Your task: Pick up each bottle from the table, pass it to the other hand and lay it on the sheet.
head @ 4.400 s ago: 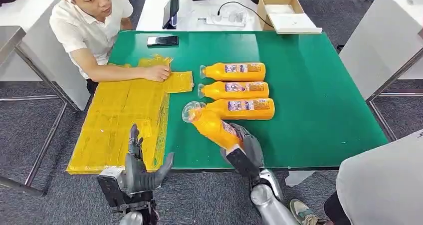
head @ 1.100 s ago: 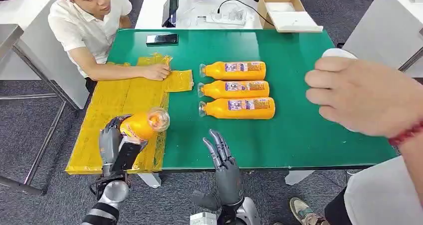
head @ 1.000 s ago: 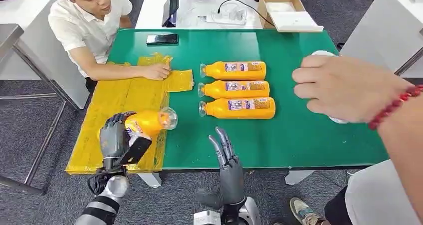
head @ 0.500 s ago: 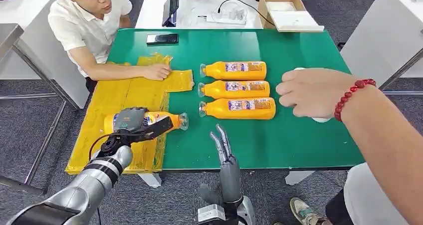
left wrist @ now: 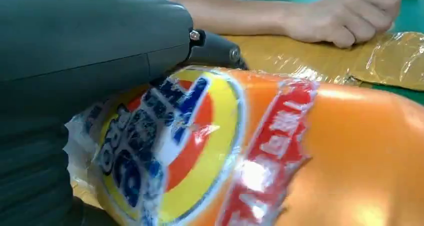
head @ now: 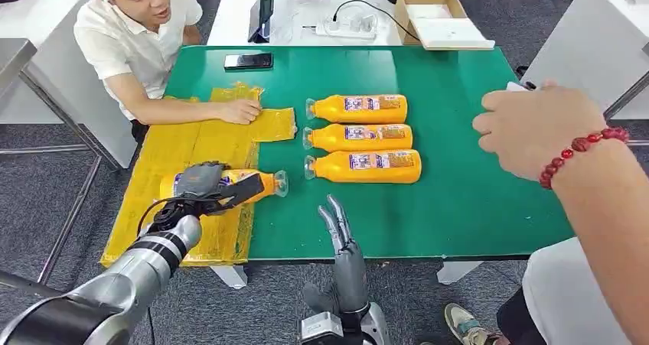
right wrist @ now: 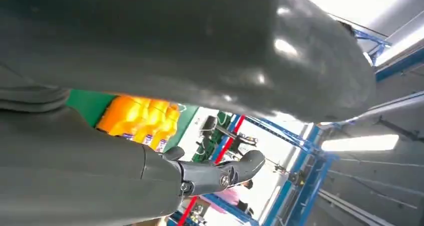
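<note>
An orange juice bottle [head: 256, 184] lies on its side on the yellow sheet [head: 176, 161], cap toward the table's middle. My left hand [head: 203, 180] grips it from above; the left wrist view shows its label [left wrist: 170, 151] close against the hand [left wrist: 75, 65]. Three more orange bottles lie in a row on the green table [head: 459, 200]: far [head: 360, 109], middle [head: 360, 138], near [head: 367, 167]. My right hand [head: 340, 234] stands open at the table's front edge, fingers up, holding nothing. In the right wrist view the right hand [right wrist: 175, 85] is close up, with the bottles [right wrist: 140, 118] beyond.
A seated person rests a hand [head: 241, 112] on the sheet's far end. Another person's hand [head: 539, 127] with a red bead bracelet reaches over the table's right side. A phone [head: 249, 60] lies at the far edge. A cardboard box [head: 436, 16] sits on the table behind.
My left hand has brought the bottle down from a raised tilt to lie flat on the sheet. The bracelet hand swept over the right side and drew back. My right hand opened and rose.
</note>
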Tool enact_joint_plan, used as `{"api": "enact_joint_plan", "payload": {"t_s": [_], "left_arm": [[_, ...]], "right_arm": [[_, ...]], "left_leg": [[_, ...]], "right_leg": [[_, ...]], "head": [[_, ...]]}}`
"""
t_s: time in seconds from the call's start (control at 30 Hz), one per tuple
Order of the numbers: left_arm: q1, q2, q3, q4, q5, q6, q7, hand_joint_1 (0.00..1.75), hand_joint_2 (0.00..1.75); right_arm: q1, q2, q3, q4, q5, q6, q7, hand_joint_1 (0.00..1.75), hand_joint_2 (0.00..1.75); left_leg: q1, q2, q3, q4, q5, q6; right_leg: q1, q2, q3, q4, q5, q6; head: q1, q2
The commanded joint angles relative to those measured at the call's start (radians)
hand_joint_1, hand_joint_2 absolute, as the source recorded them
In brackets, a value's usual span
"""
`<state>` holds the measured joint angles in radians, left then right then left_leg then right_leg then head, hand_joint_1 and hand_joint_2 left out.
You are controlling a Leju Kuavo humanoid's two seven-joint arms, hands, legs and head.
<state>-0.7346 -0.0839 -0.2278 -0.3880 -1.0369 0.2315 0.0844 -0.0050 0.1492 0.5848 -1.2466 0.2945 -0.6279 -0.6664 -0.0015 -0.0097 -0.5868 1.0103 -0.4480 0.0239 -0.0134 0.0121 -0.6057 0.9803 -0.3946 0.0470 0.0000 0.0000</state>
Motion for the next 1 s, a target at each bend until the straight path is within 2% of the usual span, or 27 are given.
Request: {"api": "enact_joint_plan", "payload": {"t_s": [0.03, 0.2, 0.27, 0.37, 0.47, 0.53, 0.73, 0.8, 1.0], "left_arm": [[0.077, -0.016, 0.112, 0.007, 0.196, -0.172, -0.207, 0.00, 1.75], [0.137, -0.011, 0.141, -0.100, 0.367, -0.260, -0.343, 0.00, 1.75], [0.178, -0.010, 0.146, -0.172, 0.425, -0.237, -0.396, 0.00, 1.75], [0.190, -0.013, 0.157, -0.192, 0.451, -0.235, -0.396, 0.00, 1.75], [0.269, -0.025, 0.187, -0.347, 0.641, -0.220, -0.421, 0.00, 1.75], [0.277, -0.025, 0.189, -0.363, 0.662, -0.219, -0.421, 0.00, 1.75], [0.461, -0.056, 0.217, -0.776, 1.044, -0.125, -0.505, 0.00, 1.75], [0.504, -0.062, 0.200, -0.886, 1.146, -0.086, -0.523, 0.00, 1.75], [0.565, -0.091, 0.196, -1.043, 1.266, -0.035, -0.581, 0.00, 1.75]], "right_arm": [[-0.025, -0.025, 0.045, 0.087, -0.019, -0.036, -0.032, 0.00, 0.00], [-0.027, -0.042, 0.069, 0.093, -0.028, -0.045, -0.032, 0.00, 0.00], [-0.025, -0.047, 0.074, 0.093, -0.032, -0.055, -0.032, 0.00, 0.00], [-0.022, -0.048, 0.072, 0.092, -0.032, -0.059, -0.032, 0.00, 0.00], [-0.013, -0.051, 0.069, 0.095, -0.032, -0.069, -0.032, 0.00, 0.00], [-0.012, -0.050, 0.067, 0.095, -0.032, -0.070, -0.032, 0.00, 0.00], [0.019, -0.045, 0.040, 0.086, -0.005, -0.070, -0.032, 0.00, 0.00], [0.024, -0.042, 0.035, 0.082, 0.002, -0.070, -0.032, 0.00, 0.00], [0.022, -0.037, 0.031, 0.083, 0.010, -0.070, -0.032, 0.00, 0.00]], "left_leg": [[0.000, 0.003, 0.006, -0.003, -0.001, -0.001], [-0.001, -0.002, 0.007, -0.002, 0.000, 0.000], [0.000, -0.002, 0.009, -0.003, 0.000, -0.001], [0.000, -0.002, 0.008, -0.002, 0.000, -0.001], [-0.001, -0.003, 0.008, -0.002, -0.001, -0.001], [0.000, -0.003, 0.007, -0.001, -0.001, -0.001], [0.001, 0.000, 0.007, -0.001, -0.002, -0.001], [0.000, 0.001, 0.001, 0.000, -0.001, 0.000], [0.000, 0.000, -0.002, 0.000, -0.002, -0.001]], "right_leg": [[0.001, 0.002, 0.005, -0.003, 0.000, -0.002], [-0.001, 0.000, 0.007, -0.002, -0.001, -0.001], [0.000, 0.000, 0.010, -0.003, -0.001, -0.001], [0.000, 0.000, 0.010, -0.003, -0.001, -0.001], [0.000, 0.000, 0.009, -0.002, -0.001, -0.001], [0.000, 0.000, 0.009, -0.002, -0.001, -0.001], [0.001, 0.001, 0.007, -0.001, -0.002, -0.001], [0.001, 0.000, 0.001, -0.001, -0.001, -0.001], [0.001, -0.001, -0.001, -0.001, -0.002, -0.001]], "head": [[0.000, 0.000], [0.000, 0.000], [0.000, 0.000], [0.000, 0.000], [0.000, 0.000], [0.000, 0.000], [0.000, 0.000], [0.000, 0.000], [0.000, 0.000]]}}
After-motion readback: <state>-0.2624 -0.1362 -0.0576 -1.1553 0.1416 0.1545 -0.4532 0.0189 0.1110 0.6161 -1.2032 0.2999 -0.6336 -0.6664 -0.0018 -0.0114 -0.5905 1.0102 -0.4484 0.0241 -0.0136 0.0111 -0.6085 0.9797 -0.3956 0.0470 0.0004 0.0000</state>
